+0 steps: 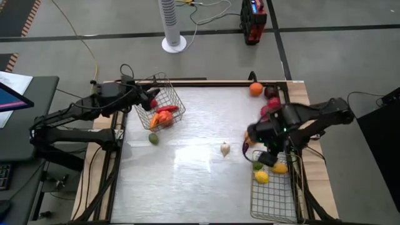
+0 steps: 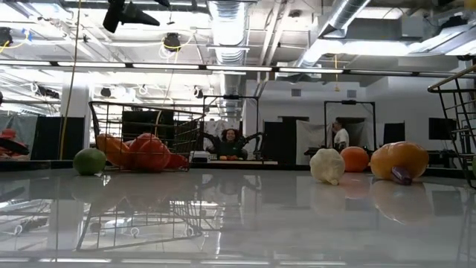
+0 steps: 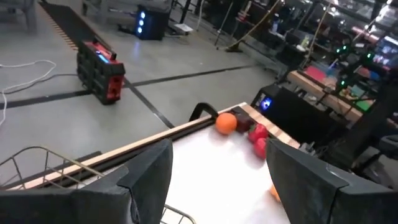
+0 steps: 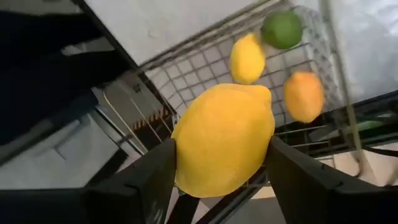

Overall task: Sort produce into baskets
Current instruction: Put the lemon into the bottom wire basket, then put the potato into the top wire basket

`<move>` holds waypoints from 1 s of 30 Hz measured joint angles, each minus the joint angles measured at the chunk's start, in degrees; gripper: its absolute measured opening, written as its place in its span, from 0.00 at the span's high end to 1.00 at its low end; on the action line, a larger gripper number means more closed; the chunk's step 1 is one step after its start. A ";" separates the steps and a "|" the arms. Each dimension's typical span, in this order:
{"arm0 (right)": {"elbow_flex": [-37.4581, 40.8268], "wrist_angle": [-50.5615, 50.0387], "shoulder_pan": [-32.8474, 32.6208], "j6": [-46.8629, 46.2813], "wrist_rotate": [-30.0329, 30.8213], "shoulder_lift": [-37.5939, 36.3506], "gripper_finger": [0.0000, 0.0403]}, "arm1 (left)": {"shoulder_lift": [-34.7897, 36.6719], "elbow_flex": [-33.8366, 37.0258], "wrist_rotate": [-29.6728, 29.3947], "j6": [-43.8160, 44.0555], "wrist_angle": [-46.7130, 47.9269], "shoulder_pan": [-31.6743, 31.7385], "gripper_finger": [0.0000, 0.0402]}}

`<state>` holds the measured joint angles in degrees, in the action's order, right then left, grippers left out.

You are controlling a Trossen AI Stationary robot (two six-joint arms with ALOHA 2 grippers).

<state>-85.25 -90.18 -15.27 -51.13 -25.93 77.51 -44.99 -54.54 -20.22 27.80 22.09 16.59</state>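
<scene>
My right gripper (image 1: 270, 157) is opening around a yellow lemon (image 4: 224, 140) over the far end of the right wire basket (image 1: 275, 197). In that basket lie a lemon (image 4: 247, 58), a lime (image 4: 282, 28) and an orange-yellow fruit (image 4: 304, 95). My left gripper (image 1: 152, 97) is open and empty over the far rim of the left wire basket (image 1: 164, 103), which holds red and orange produce (image 1: 164, 115). I cannot tell whether it touches the rim. A lime (image 1: 153, 138) and a white garlic (image 1: 225, 149) lie on the table. My right gripper has the lemon between its two fingers (image 4: 152, 177), one on each side of its middle (image 4: 186, 149). The fingers come from above, pointing down toward the basket. The lemon is lifted clear above the basket's floor.
An orange (image 1: 255, 89) and red produce (image 1: 271, 100) lie at the table's far right corner. An orange-yellow item (image 2: 399, 160) sits beside my right arm. The table's middle and near part is bare. People show in the room behind.
</scene>
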 joint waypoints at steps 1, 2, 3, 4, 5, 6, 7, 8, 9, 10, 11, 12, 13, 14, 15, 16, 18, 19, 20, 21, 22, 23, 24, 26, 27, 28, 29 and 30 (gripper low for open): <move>0.47 0.32 -1.84 -0.52 -0.05 0.02 0.34 | -0.11 0.00 0.28 -0.33 0.07 -0.11 0.39; 0.94 0.26 -3.50 -1.12 -0.29 0.18 0.32 | -0.36 0.00 0.42 -0.86 -0.04 -0.29 0.39; 1.47 0.12 -4.88 -1.47 -0.77 0.37 0.30 | -0.66 0.00 0.41 -1.36 -0.30 -0.51 0.39; 2.02 0.03 -6.25 -1.71 -1.24 0.51 0.28 | -0.81 0.00 0.46 -1.72 -0.36 -0.65 0.39; 2.68 0.07 -7.65 -2.21 -1.36 0.53 0.25 | -0.90 0.00 0.74 -1.83 -0.08 -0.78 0.39; 3.25 0.27 -8.92 -2.57 -1.36 0.53 0.22 | -0.95 0.02 1.13 -1.84 0.05 -0.83 0.39; 3.92 0.17 -9.73 -2.73 -1.33 0.53 0.20 | -0.94 0.02 1.68 -1.79 -0.13 -0.86 0.39; 4.57 0.09 -10.28 -2.73 -1.30 0.53 0.17 | -0.86 0.02 1.97 -1.66 -0.26 -0.96 0.39; 5.23 0.08 -10.64 -2.47 -1.31 0.53 0.13 | -0.84 0.01 2.10 -1.65 -0.23 -1.18 0.39; 5.89 0.05 -10.70 -1.87 -1.32 0.52 0.10 | -0.85 0.02 2.12 -1.65 -0.20 -1.36 0.39; 6.45 0.14 -10.46 -1.38 -1.31 0.49 0.08 | -0.88 0.02 1.94 -1.66 -0.20 -1.60 0.39; 6.90 0.21 -9.80 -1.07 -1.29 0.49 0.05 | -0.91 0.02 1.70 -1.62 -0.21 -1.73 0.39; 7.18 0.10 -8.88 -1.08 -1.15 0.48 0.04 | -1.03 0.01 1.47 -1.29 -0.35 -1.80 0.39; 7.28 0.09 -7.86 -1.10 -0.37 0.47 0.02 | -1.30 0.02 1.34 -0.93 -0.72 -1.80 0.39; 7.29 0.13 -6.61 -1.16 0.92 0.47 0.02 | -1.55 0.02 1.32 -0.38 -1.24 -1.78 0.39; 7.29 0.30 -5.29 -1.48 2.40 0.47 0.01 | -1.74 0.02 1.39 0.17 -1.26 -1.76 0.39; 7.29 0.92 -2.22 -1.78 5.52 0.42 0.02 | -2.44 0.02 1.94 0.53 -2.35 -1.76 0.39; 7.29 1.17 -0.73 -1.77 7.18 0.24 0.02 | -2.71 0.00 2.53 0.52 -3.00 -1.76 0.39; 7.29 1.48 0.78 -1.78 9.00 0.09 0.03 | -3.01 0.00 3.32 0.52 -2.91 -1.76 0.39; 7.29 1.85 2.39 -1.77 10.87 0.00 0.04 | -3.41 0.00 3.78 0.55 -2.82 -1.76 0.39; 7.29 2.47 4.04 -1.47 12.71 -0.13 0.05 | -3.78 0.00 4.48 0.64 -2.89 -1.76 0.39; 7.29 3.33 5.51 -0.74 14.33 -0.34 0.05 | -3.98 0.00 4.94 1.01 -2.75 -1.76 0.39; 7.29 4.44 7.23 0.47 15.72 -0.38 0.06 | -3.98 0.02 5.38 1.48 -2.61 -1.76 0.39; 7.29 6.51 11.19 4.19 17.98 -0.43 0.06 | -3.88 0.02 6.02 2.56 -2.79 -1.76 0.39; 7.46 7.46 13.33 5.82 18.86 -0.33 0.06 | -3.85 0.01 5.95 3.02 -2.80 -1.76 0.39; 7.79 8.20 15.77 7.14 19.47 0.14 0.06 | -3.87 0.01 5.55 3.43 -2.78 -1.76 0.39; 8.24 8.58 18.25 8.53 19.78 0.50 0.06 | -3.91 0.01 4.90 3.88 -2.76 -1.76 0.39; 9.23 9.14 20.53 10.14 20.04 0.65 0.06 | -3.94 0.02 4.13 4.58 -2.74 -1.76 0.39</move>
<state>-76.02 -81.03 5.25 -40.99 -5.89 78.16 -48.93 -54.53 -16.09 32.38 19.35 14.83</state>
